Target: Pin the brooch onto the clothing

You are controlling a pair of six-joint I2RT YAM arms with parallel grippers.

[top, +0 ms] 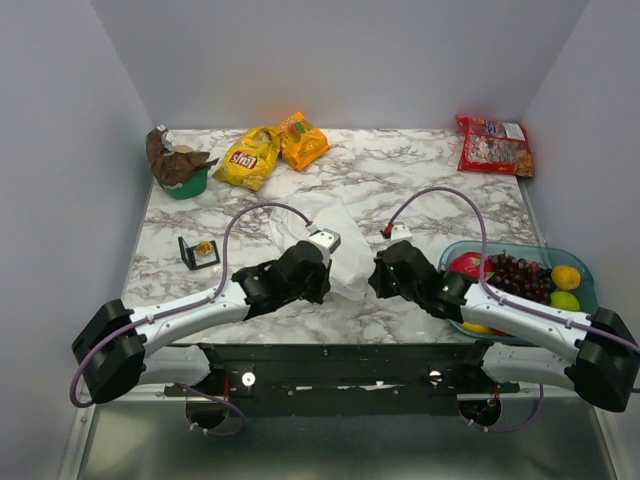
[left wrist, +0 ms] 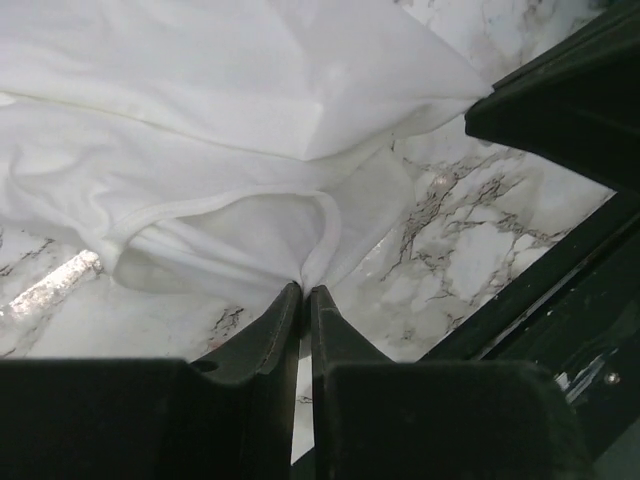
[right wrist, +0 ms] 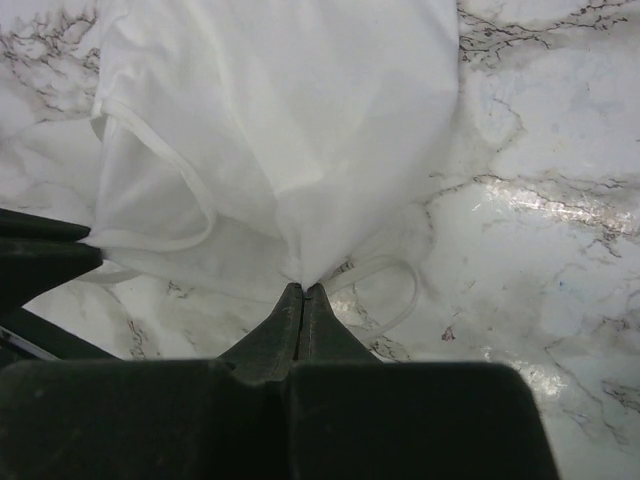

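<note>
The brooch (top: 204, 247), a tiny gold-yellow disc, rests against a small black square frame (top: 190, 255) on the marble bench (top: 440, 190). It lies at about 9 o'clock from the clothing (top: 338, 232), well apart from it, and neither arm touches it.

The clothing is a white garment, crumpled at the middle of the bench. The left gripper (left wrist: 305, 290) is clenched on a stitched hem at the garment's near edge, its fingers almost touching, with the cloth drawn into a point between them. The right gripper (right wrist: 302, 289) is clenched tight on a fold of the same garment, and the fabric fans out from its tips. A loop of white hem lies on the marble just beside it, at 3 o'clock. From above, the two arms meet the garment from 7 and 4 o'clock.

At 11 o'clock from the garment, near the back wall, lies a yellow bag (top: 247, 157) with the red Lay's logo, which reads upside down from above. An orange bag (top: 303, 140) touches it, its print too small to read. A green bowl (top: 185, 187) of crumpled brown material stands at 10 o'clock. A red bag (top: 494, 145) with a white label that cannot be read lies at 2 o'clock. At 3 o'clock a teal tray (top: 545, 250) holds dark grapes (top: 518, 275), a red fruit (top: 467, 265) and lemons (top: 566, 277)
</note>
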